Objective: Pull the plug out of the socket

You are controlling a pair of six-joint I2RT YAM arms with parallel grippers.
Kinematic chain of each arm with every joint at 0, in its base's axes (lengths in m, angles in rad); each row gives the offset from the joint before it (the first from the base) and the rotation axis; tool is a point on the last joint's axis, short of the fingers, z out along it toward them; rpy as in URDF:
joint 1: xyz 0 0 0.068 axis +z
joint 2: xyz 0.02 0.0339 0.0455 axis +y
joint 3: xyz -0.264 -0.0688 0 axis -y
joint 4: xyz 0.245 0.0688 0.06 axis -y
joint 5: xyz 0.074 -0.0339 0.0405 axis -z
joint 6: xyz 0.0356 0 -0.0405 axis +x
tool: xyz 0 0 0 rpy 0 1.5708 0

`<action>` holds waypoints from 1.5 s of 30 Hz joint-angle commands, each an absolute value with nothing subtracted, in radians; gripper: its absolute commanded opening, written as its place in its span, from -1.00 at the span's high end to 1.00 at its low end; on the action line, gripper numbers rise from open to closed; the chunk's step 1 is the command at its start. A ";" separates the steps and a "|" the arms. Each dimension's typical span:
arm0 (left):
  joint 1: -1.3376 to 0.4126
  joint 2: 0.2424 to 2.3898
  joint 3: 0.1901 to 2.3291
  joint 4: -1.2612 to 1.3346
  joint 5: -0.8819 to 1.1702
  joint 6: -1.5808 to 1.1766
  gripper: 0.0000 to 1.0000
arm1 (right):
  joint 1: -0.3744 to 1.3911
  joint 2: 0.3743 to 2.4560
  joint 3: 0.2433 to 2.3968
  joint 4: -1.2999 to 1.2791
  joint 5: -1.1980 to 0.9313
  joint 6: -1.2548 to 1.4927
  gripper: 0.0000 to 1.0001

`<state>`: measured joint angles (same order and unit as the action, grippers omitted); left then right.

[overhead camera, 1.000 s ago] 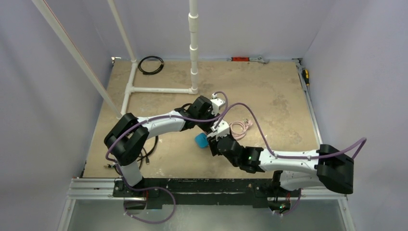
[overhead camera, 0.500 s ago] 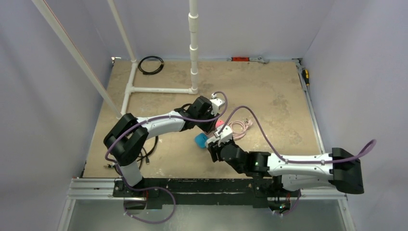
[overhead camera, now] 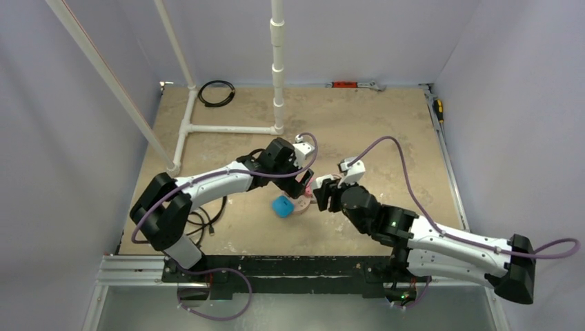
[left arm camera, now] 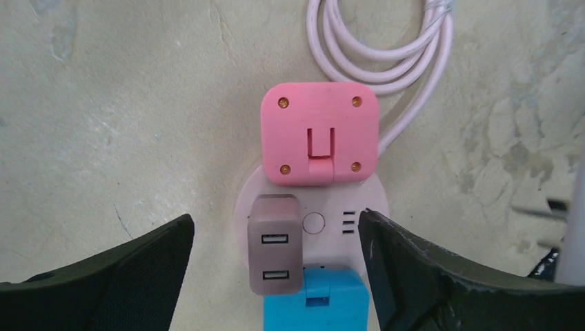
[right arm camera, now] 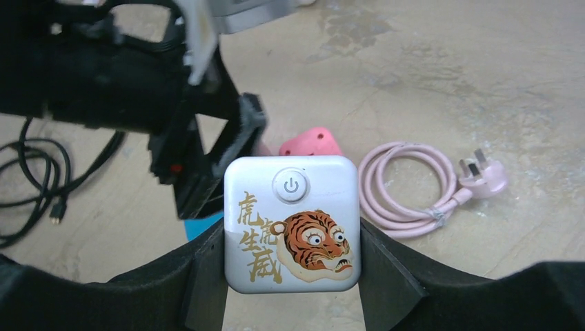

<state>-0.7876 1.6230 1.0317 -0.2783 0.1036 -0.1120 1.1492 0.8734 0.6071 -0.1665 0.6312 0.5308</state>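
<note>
Showing only part of the flat round socket (left arm camera: 359,200) on the mottled table (left arm camera: 103,103), beneath a rounded-square pink plug (left arm camera: 319,134), taupe USB adapter (left arm camera: 274,241) and frame-cropped blue block (left arm camera: 331,303). Straddling it with the left gripper (left arm camera: 276,227) spread wide and empty; pinching a glossy tiger-printed white charger cube (right arm camera: 291,224) in the right gripper (right arm camera: 291,255).

On the white square plug (right arm camera: 291,224) I can read four golden Chinese characters, 虎虎生威, at the left of a drawn tiger face (right arm camera: 317,243). Its round button (right arm camera: 290,185) carries a power sign.
</note>
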 commanded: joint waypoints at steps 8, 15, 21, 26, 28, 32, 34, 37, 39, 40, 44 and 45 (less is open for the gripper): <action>-0.583 1.305 0.981 -0.165 0.122 -0.174 -0.87 | 0.883 0.858 0.627 -0.062 0.394 0.505 1.00; -0.548 1.197 0.961 -0.213 -0.120 -0.165 -0.87 | 0.773 1.164 0.765 0.106 0.197 0.444 1.00; -0.545 1.181 0.957 -0.215 -0.134 -0.178 -0.87 | 0.686 1.393 0.947 0.101 0.085 0.395 1.00; -0.546 1.186 0.957 -0.215 -0.116 -0.185 -0.87 | 0.653 1.550 1.068 0.111 0.006 0.394 1.00; -0.546 1.189 0.958 -0.215 -0.117 -0.186 -0.87 | 0.644 1.624 1.115 0.113 -0.020 0.398 1.00; -0.546 1.198 0.961 -0.217 -0.117 -0.186 -0.86 | 0.624 1.726 1.184 0.145 -0.112 0.393 0.89; -0.546 1.206 0.964 -0.219 -0.111 -0.186 -0.85 | 0.604 1.775 1.213 0.154 -0.156 0.398 0.83; -0.546 1.218 0.968 -0.221 -0.105 -0.187 -0.85 | 0.575 1.841 1.242 0.172 -0.205 0.413 0.78; -0.545 1.225 0.969 -0.220 -0.102 -0.187 -0.84 | 0.561 1.867 1.254 0.187 -0.210 0.408 0.76; -0.545 1.228 0.969 -0.221 -0.100 -0.188 -0.84 | 0.556 1.875 1.255 0.194 -0.206 0.402 0.74; -0.545 1.244 0.971 -0.218 -0.092 -0.191 -0.83 | 0.542 1.888 1.250 0.214 -0.183 0.385 0.61; -0.545 1.246 0.970 -0.218 -0.093 -0.191 -0.83 | 0.539 1.893 1.250 0.212 -0.179 0.382 0.56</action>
<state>-0.5457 1.2358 0.9607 -0.2268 -0.1047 -0.1734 0.5488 1.9152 1.2026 0.1287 -0.1608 0.4061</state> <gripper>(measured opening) 0.920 0.619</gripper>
